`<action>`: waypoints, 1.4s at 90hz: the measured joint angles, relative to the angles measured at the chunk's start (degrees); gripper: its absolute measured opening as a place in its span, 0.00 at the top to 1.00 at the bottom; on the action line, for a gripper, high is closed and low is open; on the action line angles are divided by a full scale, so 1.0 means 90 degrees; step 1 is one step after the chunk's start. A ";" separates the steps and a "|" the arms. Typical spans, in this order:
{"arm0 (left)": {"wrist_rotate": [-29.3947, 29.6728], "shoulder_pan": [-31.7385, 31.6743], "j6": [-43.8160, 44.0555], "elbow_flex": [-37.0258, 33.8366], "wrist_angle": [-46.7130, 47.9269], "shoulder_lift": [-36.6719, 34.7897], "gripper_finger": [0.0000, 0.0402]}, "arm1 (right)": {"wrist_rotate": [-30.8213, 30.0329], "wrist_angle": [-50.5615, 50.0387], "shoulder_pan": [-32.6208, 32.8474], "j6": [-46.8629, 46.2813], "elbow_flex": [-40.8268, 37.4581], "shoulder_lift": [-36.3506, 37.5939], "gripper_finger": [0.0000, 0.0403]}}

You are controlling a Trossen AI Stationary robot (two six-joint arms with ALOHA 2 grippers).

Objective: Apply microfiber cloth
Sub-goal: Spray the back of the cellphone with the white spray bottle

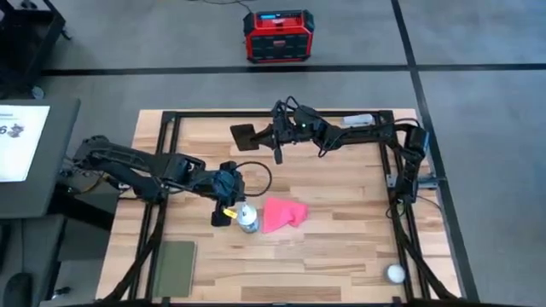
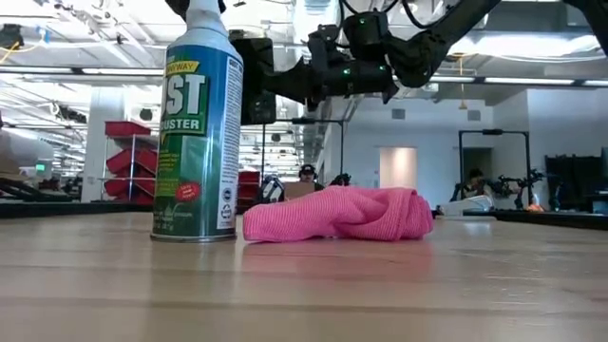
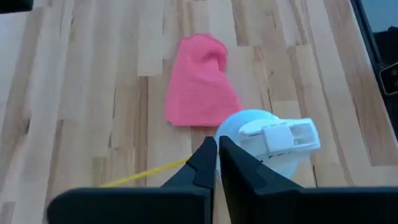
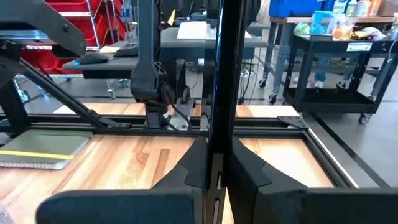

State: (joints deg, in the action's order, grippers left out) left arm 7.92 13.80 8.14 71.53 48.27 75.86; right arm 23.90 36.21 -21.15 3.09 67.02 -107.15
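The pink microfiber cloth (image 1: 283, 214) (image 2: 334, 215) (image 3: 199, 87) lies crumpled on the wooden table near its middle; no gripper touches it. Just left of it a spray can (image 1: 248, 220) (image 2: 196, 123) stands upright on its base. My left gripper (image 1: 228, 211) (image 3: 217, 149) is shut and sits close beside the can's white cap (image 3: 267, 138). Over the table's far side my right gripper (image 1: 264, 135) (image 4: 217, 155) is shut on a black phone (image 1: 244, 135) (image 2: 252, 81), well above the cloth. My left gripper is shut right beside the can's cap; I cannot tell whether a finger (image 3: 245, 171) touches it. My right gripper pinches the phone between its two fingers, on the two flat faces (image 4: 222, 134). The phone shows edge-on and reaches out beyond the fingertips, lifted clear of the table.
A dull green pad (image 1: 175, 265) lies at the near left and a white ball (image 1: 395, 273) at the near right. The black frame (image 1: 401, 205) runs round the table. A thin yellow straw (image 3: 143, 174) shows by the left fingers. Bare wood lies right of the cloth.
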 joint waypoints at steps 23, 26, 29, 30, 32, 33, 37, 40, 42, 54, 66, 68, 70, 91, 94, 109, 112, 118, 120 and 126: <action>-0.0022 0.0056 0.0059 0.0475 0.0269 0.0002 1.00 | 0.0000 0.0014 0.0000 0.0005 0.0000 0.0000 0.96; -0.0022 0.0056 0.0063 0.0517 0.0282 0.0002 1.00 | 0.0001 0.0026 0.0000 0.0005 0.0000 0.0000 0.96; -0.0022 0.0056 0.0066 0.0543 0.0284 0.0005 1.00 | 0.0002 0.0024 0.0000 0.0005 0.0000 0.0000 0.96; -0.0022 0.0058 0.0069 0.0552 0.0284 0.0005 1.00 | 0.0002 0.0022 0.0000 0.0005 0.0000 0.0000 0.96; -0.0020 0.0062 0.0082 0.0560 0.0284 0.0005 1.00 | 0.0001 0.0020 0.0000 0.0003 0.0000 0.0000 0.96; -0.0019 0.0067 0.0089 0.0563 0.0284 0.0005 1.00 | 0.0001 0.0018 0.0000 0.0002 0.0000 0.0000 0.96; -0.0015 0.0084 0.0124 0.0568 0.0287 0.0005 1.00 | 0.0002 0.0001 0.0000 0.0002 0.0000 0.0000 0.96; -0.0017 0.0099 0.0157 0.0570 0.0287 0.0015 1.00 | 0.0002 -0.0001 0.0000 0.0005 0.0000 0.0000 0.96; -0.0020 0.0117 0.0181 0.0573 0.0287 0.0034 1.00 | 0.0002 -0.0003 0.0000 0.0005 0.0000 0.0000 0.96; -0.0017 0.0247 0.0338 0.0573 0.0332 0.0132 1.00 | 0.0002 0.0000 0.0000 0.0009 0.0000 0.0000 0.96; -0.0018 0.0357 0.0474 0.0578 0.0383 0.0253 1.00 | 0.0002 -0.0003 -0.0027 0.0027 0.0000 0.0000 0.96; -0.0015 0.0378 0.0514 0.0578 0.0375 0.0258 1.00 | 0.0003 -0.0003 -0.0037 0.0029 0.0000 -0.0002 0.96; -0.0014 0.0385 0.0532 0.0579 0.0373 0.0271 1.00 | 0.0003 -0.0003 -0.0042 0.0029 0.0000 0.0000 0.96; 0.0013 0.0386 0.0578 0.0585 0.0360 0.0298 1.00 | 0.0007 0.0012 -0.0090 0.0048 0.0000 0.0002 0.96; 0.0025 0.0386 0.0578 0.0584 0.0362 0.0298 1.00 | 0.0018 0.0004 -0.0090 0.0049 0.0000 0.0002 0.96; 0.0051 0.0386 0.0573 0.0584 0.0367 0.0298 1.00 | 0.0034 -0.0003 -0.0085 0.0071 0.0000 0.0002 0.96; 0.0053 0.0386 0.0573 0.0585 0.0362 0.0298 1.00 | 0.0034 -0.0011 -0.0085 0.0076 0.0000 0.0002 0.96; 0.0060 0.0376 0.0571 0.0584 0.0369 0.0298 1.00 | 0.0034 -0.0046 -0.0085 0.0117 0.0000 0.0002 0.96; 0.0070 0.0376 0.0568 0.0585 0.0367 0.0298 1.00 | 0.0034 -0.0051 -0.0085 0.0117 0.0000 0.0002 0.96; 0.0136 0.0376 0.0540 0.0583 0.0364 0.0298 1.00 | 0.0034 -0.0069 -0.0085 0.0119 0.0000 0.0002 0.96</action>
State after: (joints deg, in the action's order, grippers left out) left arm 9.14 17.19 13.00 76.77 51.55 78.54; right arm 24.21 35.59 -21.91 4.16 67.02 -107.13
